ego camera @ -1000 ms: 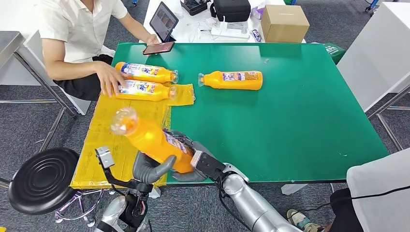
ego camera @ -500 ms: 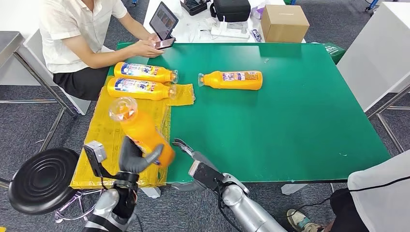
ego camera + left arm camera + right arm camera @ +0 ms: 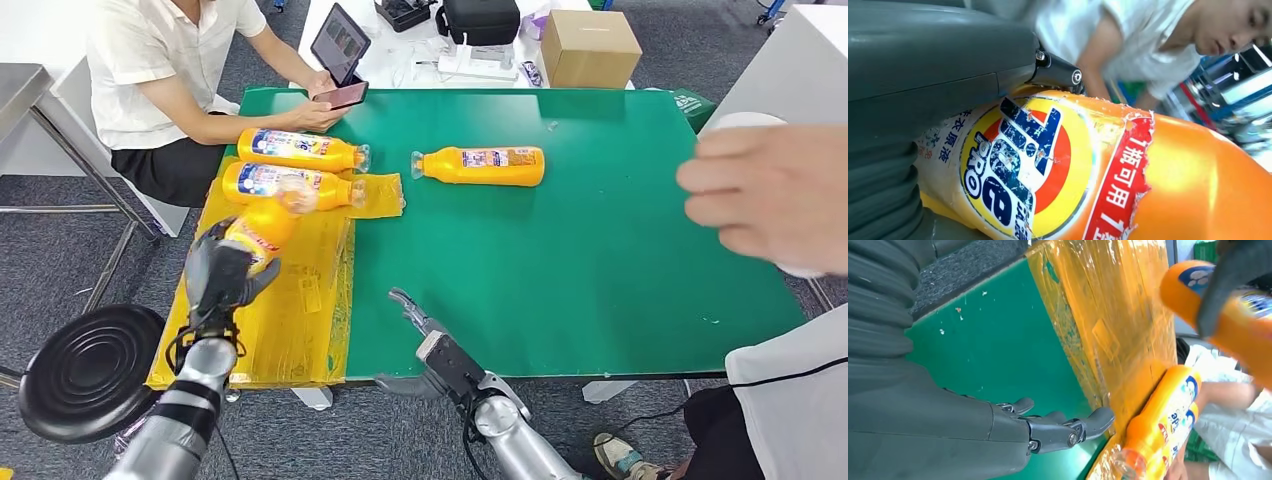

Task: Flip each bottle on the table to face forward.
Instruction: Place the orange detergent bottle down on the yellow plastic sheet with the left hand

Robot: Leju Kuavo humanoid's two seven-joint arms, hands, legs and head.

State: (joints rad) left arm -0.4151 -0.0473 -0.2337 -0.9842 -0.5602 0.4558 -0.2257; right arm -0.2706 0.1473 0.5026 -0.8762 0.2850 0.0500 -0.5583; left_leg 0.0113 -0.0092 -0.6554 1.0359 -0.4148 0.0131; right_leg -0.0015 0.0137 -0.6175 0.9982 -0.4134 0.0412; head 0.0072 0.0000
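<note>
My left hand (image 3: 222, 272) grips an orange detergent bottle (image 3: 262, 224) above the yellow sheet (image 3: 300, 310), its clear cap end pointing away from me. The left wrist view shows its front label (image 3: 1018, 165) close up. Two more orange bottles (image 3: 300, 150) (image 3: 290, 184) lie side by side at the sheet's far end, labels up. Another bottle (image 3: 482, 165) lies on the green table (image 3: 560, 260), cap to the left. My right hand (image 3: 432, 345) hovers open at the table's near edge, holding nothing; its fingers (image 3: 1063, 432) are spread over the green top.
A person in a white shirt (image 3: 160, 60) sits at the far left holding a phone (image 3: 338, 96). Another person's blurred hand (image 3: 765, 195) reaches in at the right. A black stool (image 3: 85, 370) stands to my left. A cardboard box (image 3: 590, 45) stands behind the table.
My left hand has carried the bottle away from my right hand, out over the yellow sheet toward the two lying bottles. The right hand has let go and opened. A blurred hand appeared at right.
</note>
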